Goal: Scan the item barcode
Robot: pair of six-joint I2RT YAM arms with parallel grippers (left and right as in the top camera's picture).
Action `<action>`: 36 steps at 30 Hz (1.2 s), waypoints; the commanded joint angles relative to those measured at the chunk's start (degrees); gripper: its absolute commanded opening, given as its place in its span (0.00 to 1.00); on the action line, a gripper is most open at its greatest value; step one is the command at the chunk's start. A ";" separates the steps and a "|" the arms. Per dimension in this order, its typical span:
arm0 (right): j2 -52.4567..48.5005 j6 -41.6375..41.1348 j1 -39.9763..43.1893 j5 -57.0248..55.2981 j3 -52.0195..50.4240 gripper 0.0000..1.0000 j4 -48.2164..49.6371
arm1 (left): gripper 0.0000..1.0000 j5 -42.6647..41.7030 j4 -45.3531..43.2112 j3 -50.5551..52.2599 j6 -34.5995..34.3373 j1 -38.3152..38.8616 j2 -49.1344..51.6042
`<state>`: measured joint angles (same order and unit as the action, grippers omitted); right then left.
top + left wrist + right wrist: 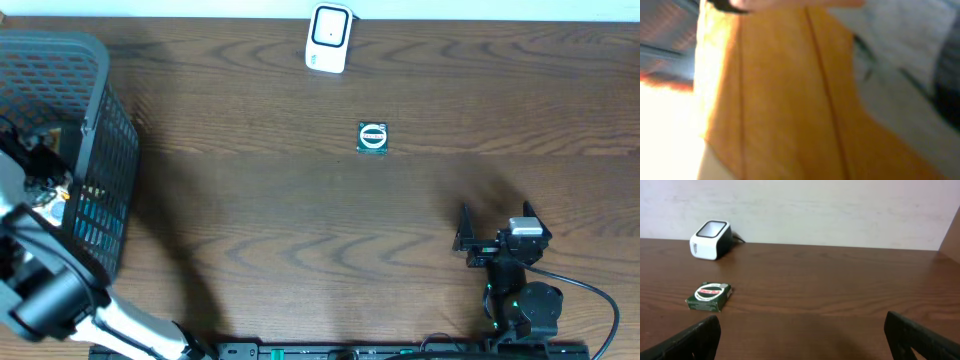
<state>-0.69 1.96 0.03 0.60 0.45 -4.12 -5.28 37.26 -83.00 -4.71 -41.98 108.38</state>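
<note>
Dark wood-grain table (300, 250) fills the overhead view, its far edge meeting a pale wall. At that far edge, near the middle, stands the white scanner (328, 38). Just in front of it, apart from it, a small green box (373, 137) lies flat on the wood. A grey mesh basket (100, 150) occupies the far left corner. Between the basket, the box and my right side the wood is open on all sides, and the near edge is lined by my mounting rail. My right gripper (496, 212) hovers well above the table at the near right, well apart from the box, pointing toward the far wall. Its jaws are spread wide, and the right wrist view shows one dark finger (687, 342) at each lower corner with nothing between them. My left arm (50, 290) rises from the near left corner and bends over the basket rim. My left gripper (40, 165) is down inside the basket among its contents, jaws pressed together. The left wrist view is blurred and filled by an orange packet (790, 100) very close to the lens. I cannot tell whether those jaws are pinching it.
</note>
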 commanded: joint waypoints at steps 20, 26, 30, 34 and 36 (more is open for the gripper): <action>0.31 0.26 -0.55 -0.02 -0.13 0.99 -0.22 | 0.07 -16.50 -20.20 -1.03 -20.70 -0.33 -34.32; 0.31 0.26 -0.55 -0.02 -0.13 0.99 -0.20 | 0.07 -5.18 -15.39 -0.87 -16.13 -0.50 -31.34; 0.31 0.26 -0.55 -0.02 -0.13 0.99 -0.20 | 0.07 0.83 -7.85 -0.85 -11.37 -0.50 -24.63; 0.31 0.26 -0.55 -0.02 -0.13 0.99 -0.20 | 0.07 -1.40 -6.45 -0.85 -11.65 -0.50 -18.91; 0.31 0.26 -0.55 -0.02 -0.13 0.99 -0.22 | 0.07 -4.35 -7.85 -0.87 -12.11 -0.50 -18.71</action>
<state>-0.69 1.96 0.03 0.60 0.45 -4.14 -7.84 31.07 -82.78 -18.11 -42.39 90.91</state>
